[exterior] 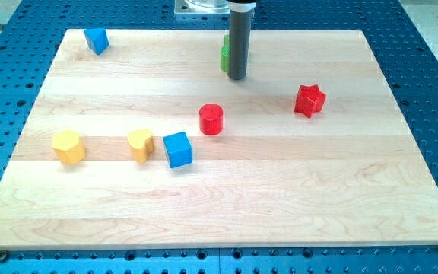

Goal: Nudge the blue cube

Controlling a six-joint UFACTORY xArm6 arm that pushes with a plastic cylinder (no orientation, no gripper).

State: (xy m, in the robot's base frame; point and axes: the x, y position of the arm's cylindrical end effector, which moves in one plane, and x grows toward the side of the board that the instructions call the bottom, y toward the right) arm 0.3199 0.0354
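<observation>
Blue cube (178,149): sits on the counter (295,190) left of centre, just right of the yellow heart-shaped block (141,144), lower left of the red cylinder (211,119).
Handling: likely light, rigid and easy to slide; a push low on a flat side face seems best.
Orientation: upright, turned slightly, no long axis.
Tip (237,78): near the view's top, touching or just beside a green block (224,55), well apart from the cube.
Jaws: none; the rod holds nothing.
Other blue block (96,39): top left corner.
</observation>
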